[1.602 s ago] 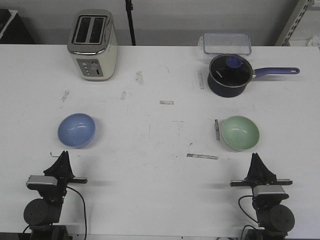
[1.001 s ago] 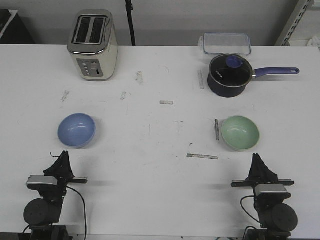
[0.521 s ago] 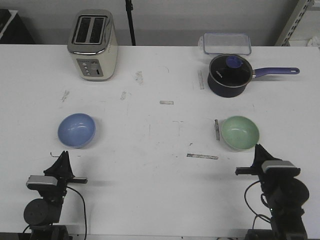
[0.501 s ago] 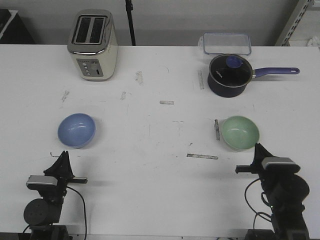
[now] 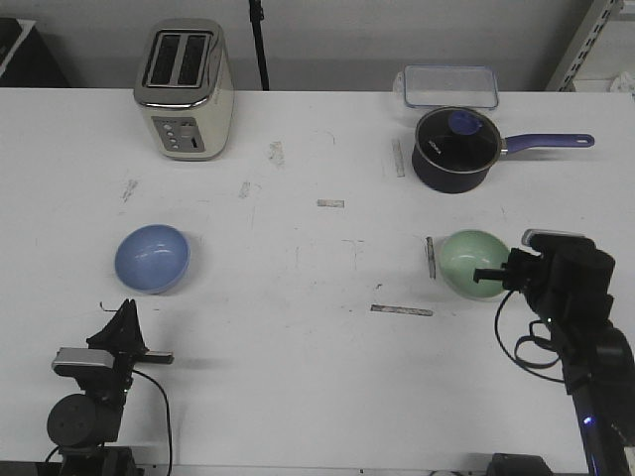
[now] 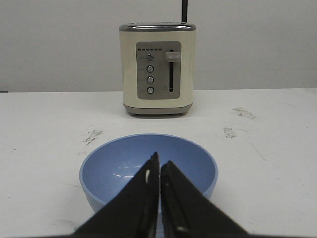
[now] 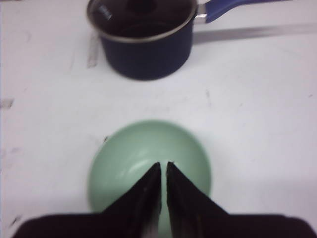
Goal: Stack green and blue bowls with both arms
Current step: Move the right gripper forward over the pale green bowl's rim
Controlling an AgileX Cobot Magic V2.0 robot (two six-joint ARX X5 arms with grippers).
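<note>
The blue bowl sits upright on the table at the left; it also shows in the left wrist view. My left gripper rests low just in front of it, shut and empty, its tips pointing at the bowl. The green bowl sits upright at the right and shows from above in the right wrist view. My right gripper hovers over the green bowl's near right part, its jaws nearly together and holding nothing.
A cream toaster stands at the back left. A dark navy saucepan with a glass lid and a blue handle sits behind the green bowl, and a clear lidded box behind that. Small tape strips lie on the table.
My right arm has risen from the table's front edge and moved forward until its gripper is over the green bowl. The left arm and both bowls have not moved.
</note>
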